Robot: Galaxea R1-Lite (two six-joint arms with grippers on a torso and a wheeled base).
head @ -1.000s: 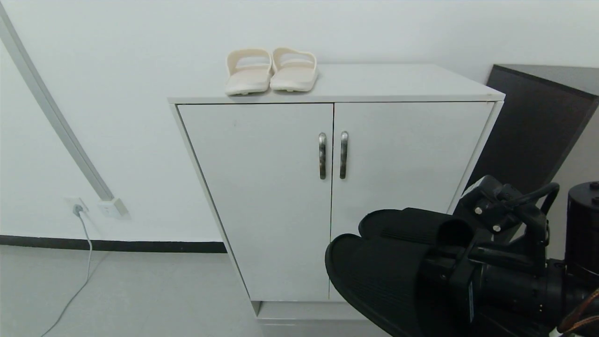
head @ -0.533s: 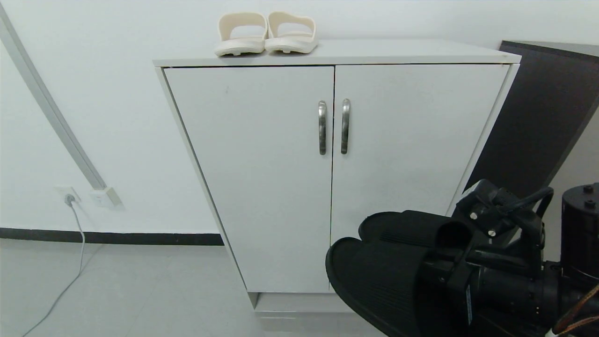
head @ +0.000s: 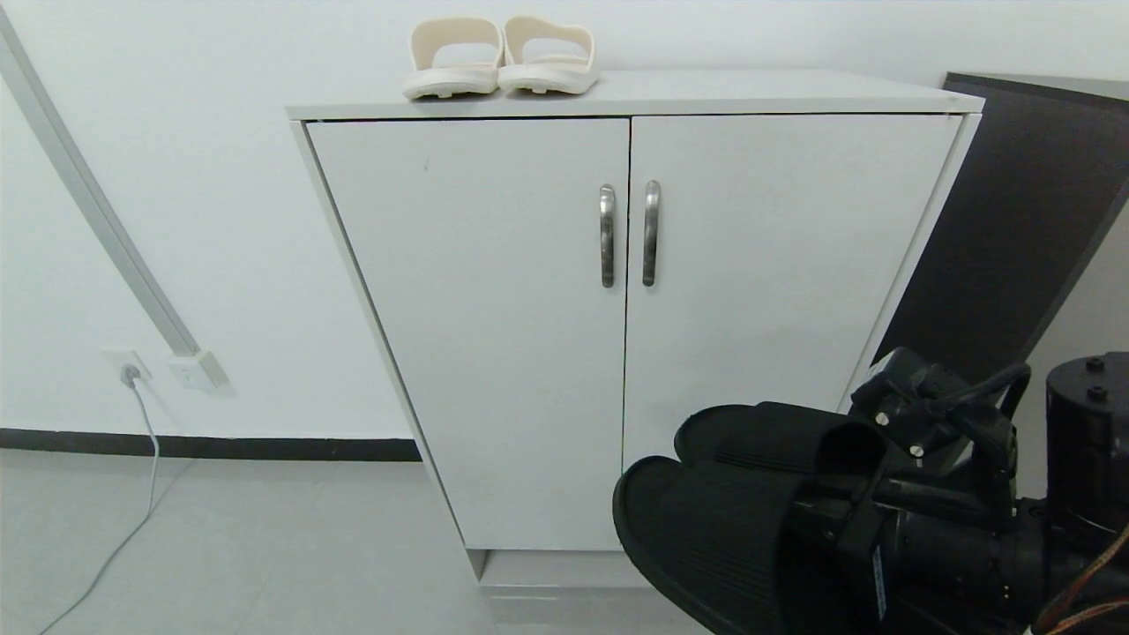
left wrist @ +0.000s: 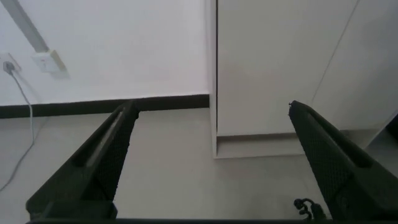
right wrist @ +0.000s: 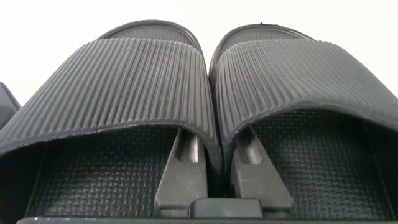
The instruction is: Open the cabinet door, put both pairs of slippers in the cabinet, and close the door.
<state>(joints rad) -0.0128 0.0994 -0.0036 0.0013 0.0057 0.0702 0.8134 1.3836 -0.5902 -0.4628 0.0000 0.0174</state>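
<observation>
A white cabinet (head: 494, 353) stands against the wall with both doors shut; its two metal handles (head: 607, 235) meet at the middle. A beige pair of slippers (head: 498, 57) rests on the cabinet's top, left of centre. My right gripper (head: 851, 507) is low in front of the right door, shut on a black pair of slippers (head: 732, 511). In the right wrist view its fingers (right wrist: 183, 171) clamp the touching inner sides of the black slippers (right wrist: 137, 81). My left gripper (left wrist: 211, 109) hangs open over the floor near the cabinet's lower left corner (left wrist: 216, 146).
A dark panel (head: 1014, 229) leans against the wall right of the cabinet. At the left, a grey conduit (head: 88, 203) runs down the wall to a socket (head: 128, 369), and its cable (head: 132, 520) trails across the floor. Open floor (head: 265, 547) lies left of the cabinet.
The whole head view has shifted, so the cabinet looks larger and sits higher in the picture. The right gripper still holds the black slippers in about the same place.
</observation>
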